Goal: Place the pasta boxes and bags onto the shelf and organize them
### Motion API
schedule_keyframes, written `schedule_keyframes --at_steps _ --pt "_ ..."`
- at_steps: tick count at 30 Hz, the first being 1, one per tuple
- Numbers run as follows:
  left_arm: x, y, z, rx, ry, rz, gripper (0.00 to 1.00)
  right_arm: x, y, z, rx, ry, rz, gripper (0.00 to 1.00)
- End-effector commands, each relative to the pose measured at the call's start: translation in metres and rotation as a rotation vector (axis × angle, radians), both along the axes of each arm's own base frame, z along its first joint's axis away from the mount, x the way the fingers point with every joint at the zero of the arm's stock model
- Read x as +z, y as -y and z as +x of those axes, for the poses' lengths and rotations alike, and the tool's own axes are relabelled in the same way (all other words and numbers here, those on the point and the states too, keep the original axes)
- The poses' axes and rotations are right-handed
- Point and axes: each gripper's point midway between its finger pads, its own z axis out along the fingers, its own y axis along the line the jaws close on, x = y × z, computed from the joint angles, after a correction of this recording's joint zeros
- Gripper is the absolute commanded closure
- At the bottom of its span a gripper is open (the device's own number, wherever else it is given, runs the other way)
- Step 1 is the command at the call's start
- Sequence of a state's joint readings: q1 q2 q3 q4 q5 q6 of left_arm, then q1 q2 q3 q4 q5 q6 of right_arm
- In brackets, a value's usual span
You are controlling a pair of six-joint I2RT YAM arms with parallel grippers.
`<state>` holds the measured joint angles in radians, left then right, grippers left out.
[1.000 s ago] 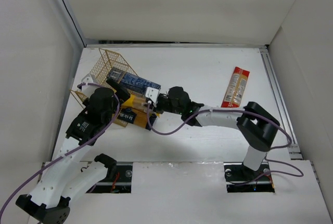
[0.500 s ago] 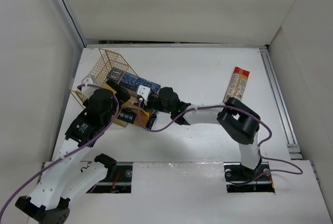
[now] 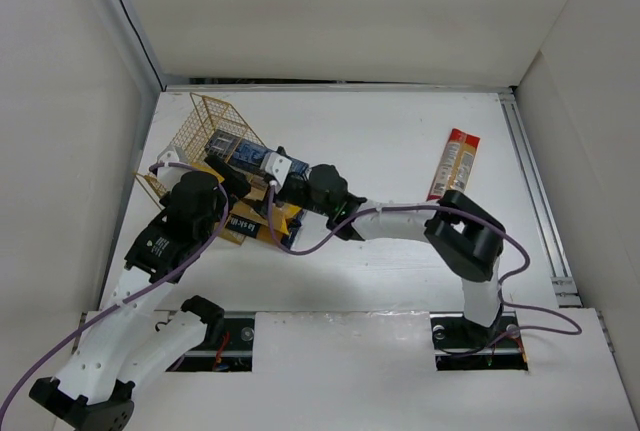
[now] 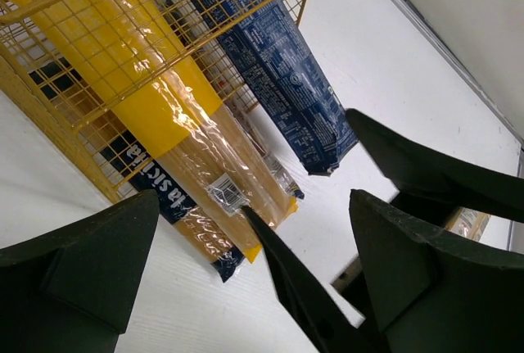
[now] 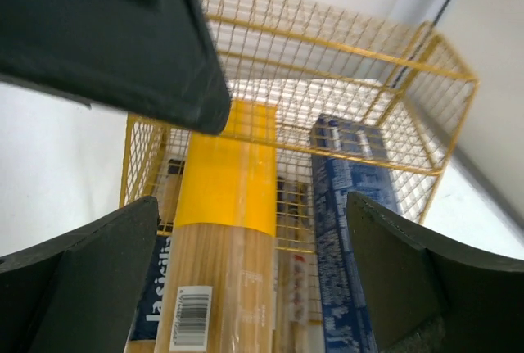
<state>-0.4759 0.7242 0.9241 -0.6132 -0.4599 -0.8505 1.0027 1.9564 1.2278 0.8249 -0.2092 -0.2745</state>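
Over the last second the right gripper (image 5: 250, 199) has travelled left and toward the far side, but the dark blue cardboard pasta box (image 3: 240, 149) has stayed where it was. The box earlier stuck well out of the golden-yellow wire-mesh rack (image 3: 205, 116). Now just as much of it shows outside the open end, so it was not pushed deeper in. The right fingers stand wide apart and hold nothing, facing the rack's mouth just beside the box end.

The left gripper (image 4: 254, 197) has hardly moved. It hangs at the near side of the rack with its fingers also spread and empty.

Inside the mesh, the plain yellow cellophane bag (image 4: 155, 99) lies alongside the blue box, and a yellow pack with a dark label (image 4: 176, 205) sits under it. Both of these poke out of the near end.

For the task, this means the box still has to be pushed further in, and the protruding packs probably need the same nudge. The red-and-clear bag (image 3: 453, 166) lies alone on the far right of the white table (image 3: 380, 131), well apart from the rack, and is not yet shelved.
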Motion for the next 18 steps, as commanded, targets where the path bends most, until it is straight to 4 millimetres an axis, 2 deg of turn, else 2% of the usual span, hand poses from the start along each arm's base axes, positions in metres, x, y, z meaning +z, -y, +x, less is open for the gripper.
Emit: schedule_keyframes --at_steps 1,3,5,6,8,9,10,12,13,14,15,16,18 --pt "0.009 -0.001 -0.001 0.006 0.022 -0.015 0.0 0.063 0.02 -0.007 -0.041 0.054 0.096 0.0" --pt "0.009 -0.001 -0.001 0.006 0.022 -0.015 0.0 0.065 0.035 0.001 -0.125 0.032 0.082 0.0" --pt "0.013 -0.001 0.0 0.006 0.03 -0.019 0.0 0.066 0.062 0.012 -0.207 0.003 0.042 0.0" --pt "0.013 -0.001 0.0 0.006 0.03 -0.019 0.0 0.067 0.081 0.025 -0.282 -0.02 0.042 0.0" --pt "0.012 0.001 -0.001 -0.002 0.028 -0.023 0.0 0.059 0.117 0.034 -0.379 -0.124 0.018 0.0" --pt "0.015 0.003 0.0 -0.017 0.037 -0.025 0.0 0.051 0.138 0.045 -0.453 -0.176 0.01 0.0" --pt "0.016 0.003 0.001 -0.023 0.044 -0.017 0.0 0.042 0.169 0.065 -0.53 -0.238 0.002 0.0" --pt "0.019 0.008 0.003 -0.045 0.047 -0.018 0.0 0.014 0.221 0.075 -0.642 -0.391 -0.03 0.0" --pt "0.016 0.009 0.005 -0.045 0.035 -0.012 0.0 0.005 0.268 0.096 -0.766 -0.444 -0.023 0.0" --pt "0.022 0.009 0.006 -0.05 0.051 -0.009 0.0 -0.016 0.3 0.094 -0.839 -0.528 -0.059 0.0" --pt "0.018 0.012 0.008 -0.061 0.036 -0.009 0.0 -0.029 0.327 0.1 -0.908 -0.578 -0.078 0.0" --pt "0.016 0.015 0.01 -0.073 0.029 -0.003 0.0 -0.041 0.372 0.112 -0.994 -0.632 -0.087 0.0" --pt "0.016 0.019 0.013 -0.084 0.028 -0.009 0.0 -0.07 0.417 0.107 -1.084 -0.764 -0.167 0.0"
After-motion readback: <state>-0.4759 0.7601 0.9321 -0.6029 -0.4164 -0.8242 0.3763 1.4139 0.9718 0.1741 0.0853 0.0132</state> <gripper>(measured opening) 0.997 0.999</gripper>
